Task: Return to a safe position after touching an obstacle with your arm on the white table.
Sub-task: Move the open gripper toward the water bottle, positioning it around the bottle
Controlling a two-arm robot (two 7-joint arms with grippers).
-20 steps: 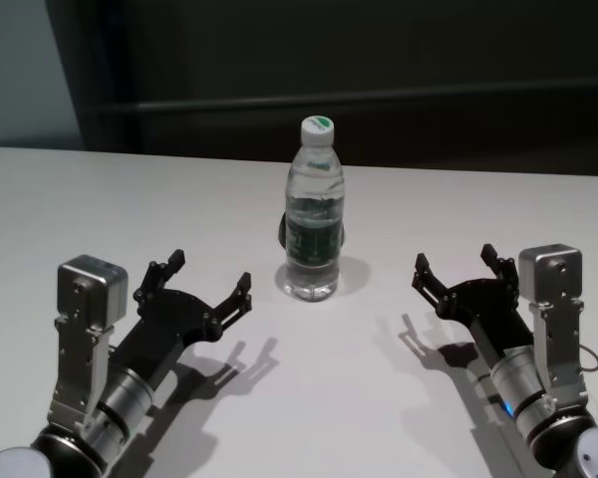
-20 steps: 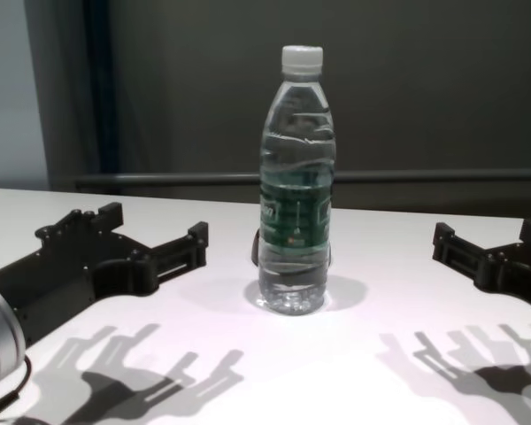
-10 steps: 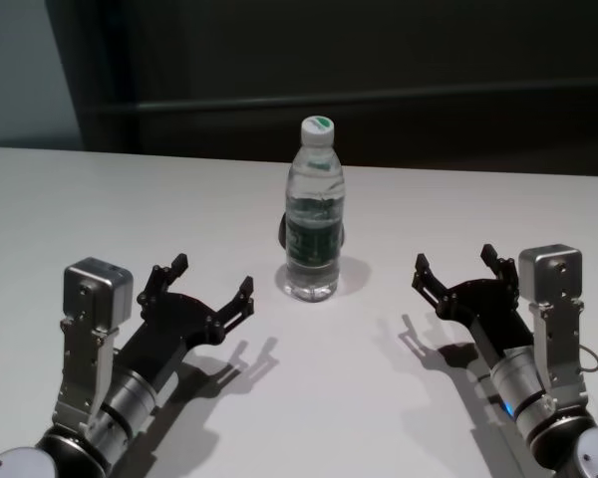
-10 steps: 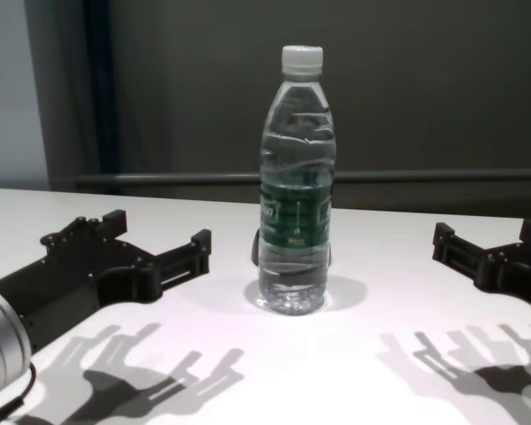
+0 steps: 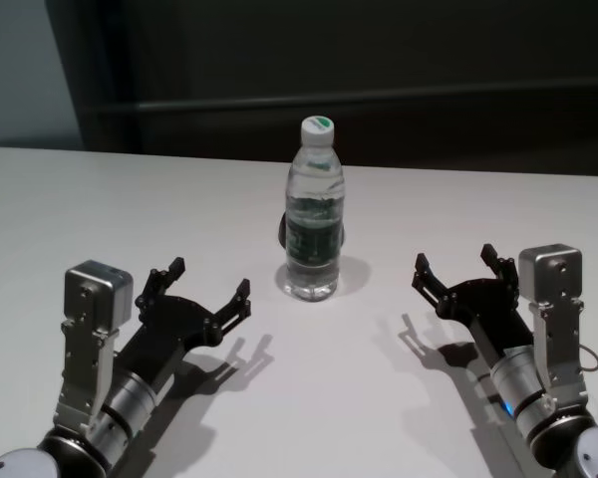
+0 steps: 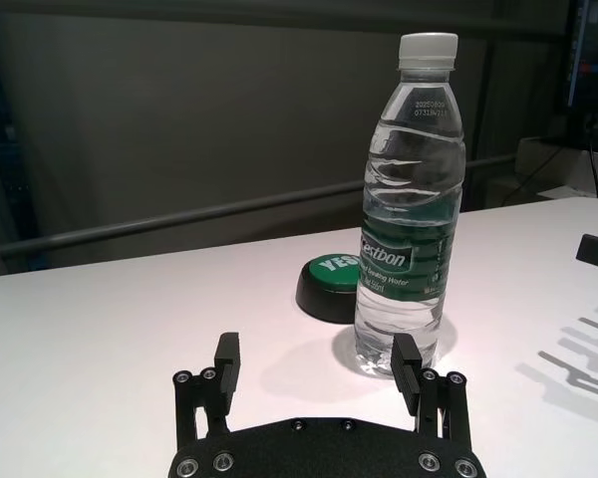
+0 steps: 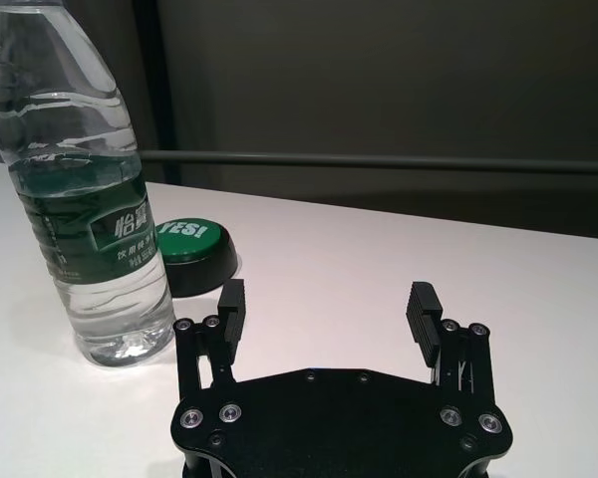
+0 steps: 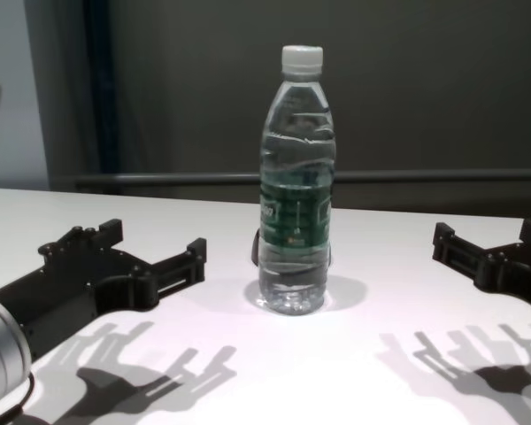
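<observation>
Two grippers sit low over the white table (image 5: 130, 199), one on each side of the water bottle (image 5: 312, 214). The left gripper (image 5: 207, 289) has its fingers spread wide apart and holds nothing. The bottle stands upright just ahead of it and a little to its right, not touching it. One left fingertip (image 6: 406, 360) sits near the bottle's base in the left wrist view, with a gap between them.

The right gripper (image 5: 458, 267) also has its fingers wide apart and holds nothing. The bottle stands ahead of it and off to its left, well apart.

The bottle is clear with water inside, a white cap (image 8: 302, 58) on top and a dark green label (image 8: 295, 210) round its middle. A small round black button with a green top (image 7: 191, 255) lies on the table just behind the bottle, on the far side from both grippers. A dark wall with a rail (image 8: 425, 176) runs behind the table.
</observation>
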